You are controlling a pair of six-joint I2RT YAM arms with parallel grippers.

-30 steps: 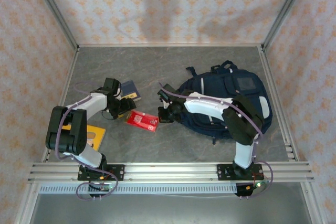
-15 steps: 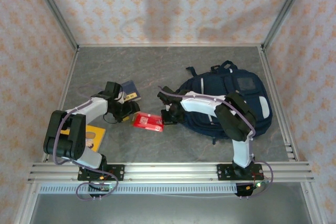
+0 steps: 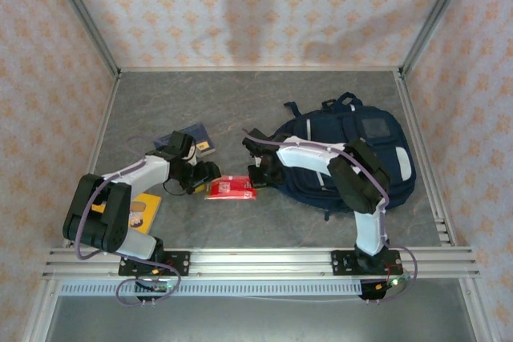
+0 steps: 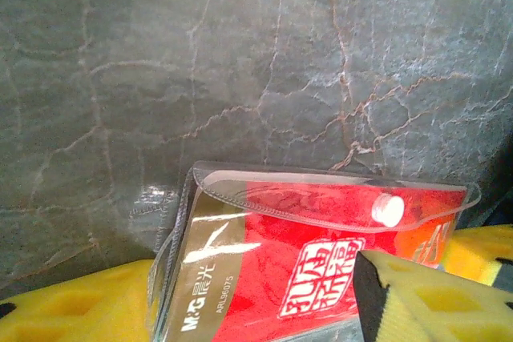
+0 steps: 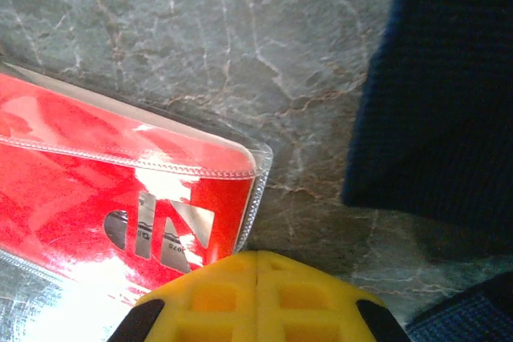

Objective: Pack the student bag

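Fingers [image 4: 417, 294] spread, the left gripper [image 3: 204, 174] straddles the red packet [image 3: 232, 188], the right gripper [image 3: 260, 170] pressed together beside it; right of the packet lies the student bag [image 3: 337, 127], likely floppy, best gripped by its handle [image 3: 340, 102].

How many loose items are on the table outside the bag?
3: red packet at the left tool, dark blue booklet behind it, yellow book at near left. Others may be hidden.
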